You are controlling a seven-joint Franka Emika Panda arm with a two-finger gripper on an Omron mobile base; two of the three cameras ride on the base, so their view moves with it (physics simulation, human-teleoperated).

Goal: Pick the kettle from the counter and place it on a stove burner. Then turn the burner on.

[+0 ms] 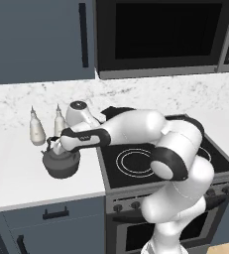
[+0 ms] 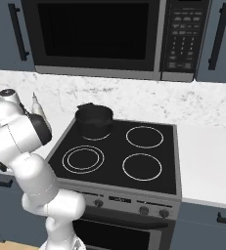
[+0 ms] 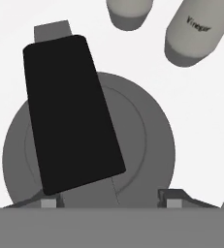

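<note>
The kettle (image 1: 61, 162) sits on the white worktop (image 1: 17, 183) at the left of the frame, just left of the black cooktop (image 1: 160, 158) and near two pale bottles (image 1: 36, 130). The claw (image 1: 61, 144) hangs directly over it; in the hand view its fingertips (image 3: 49, 202) straddle the black handle (image 3: 70, 111), but whether they grip it cannot be told.

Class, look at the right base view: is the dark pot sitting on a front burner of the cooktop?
No, the pot stands on the rear left burner of the cooktop, behind the ringed front one.
</note>
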